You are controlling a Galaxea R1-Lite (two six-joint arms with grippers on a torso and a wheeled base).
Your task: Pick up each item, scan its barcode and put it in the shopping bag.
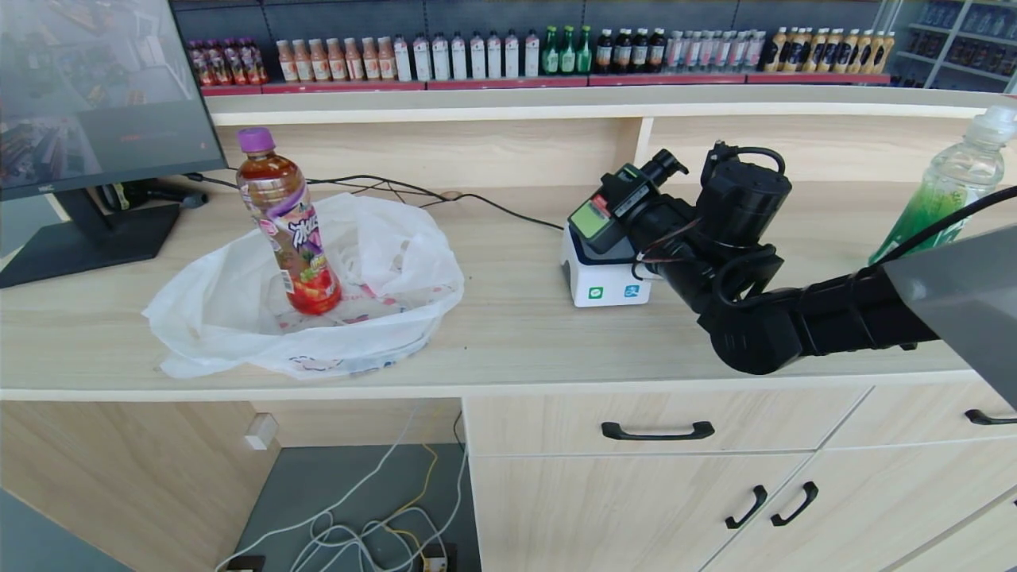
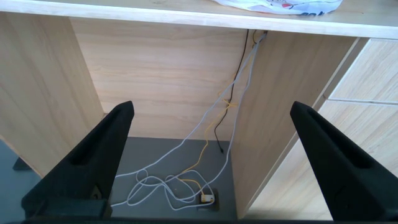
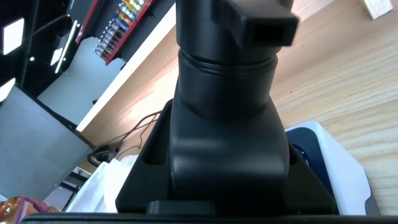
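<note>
The task's thing in plain sight is one bottle (image 1: 288, 230). It is clear plastic with a purple cap, filled with amber-brown drink, and wrapped in a pink and purple label that turns red with fruit pictures near the base. It stands upright, leaning slightly, inside the one white shopping bag (image 1: 214, 310). The bag lies crumpled and open on the left part of the light wood tabletop (image 1: 516, 318).

A second bottle (image 1: 949, 187), clear with a white cap and green in its lower part, shows at the far right edge of the head view, well apart from the bag.

One white scanner box (image 1: 604, 282) sits near the middle of the tabletop. The right tool (image 1: 608, 218) hangs just above it, with a green and red patch at its tip. Its jaws are partly closed on the handheld scanner.

The left tool (image 2: 211, 109) is spread wide and holds nothing. It sits above the tabletop's edge, facing the recess where loose cables (image 2: 186, 180) lie on the floor.

One dark monitor (image 1: 95, 87) stands at the left end, behind the bag.
</note>
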